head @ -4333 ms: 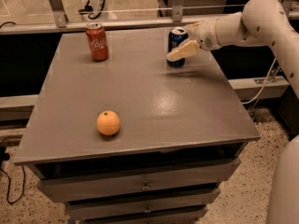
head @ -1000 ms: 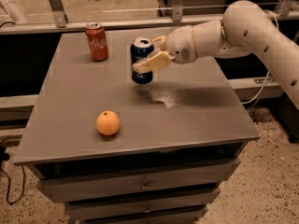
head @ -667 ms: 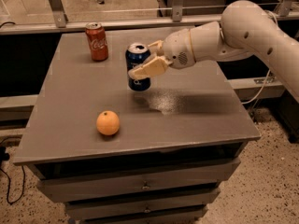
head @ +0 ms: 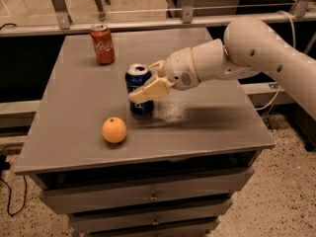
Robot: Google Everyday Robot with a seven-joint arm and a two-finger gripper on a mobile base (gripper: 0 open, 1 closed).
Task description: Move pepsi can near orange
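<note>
Pepsi can [head: 141,107], the dark blue cylinder with a silver top, is nearly where you want it. Nearest you, the small round orange [head: 114,130] sits by the front edge of the grey tabletop [head: 207,127]. The can is just behind it, not touching, with the fingers of the cream gripper [head: 143,85] loosening around it. Left for you: settle it and let go. Far back, the red cola can [head: 102,44] stands well out of the way.
</note>
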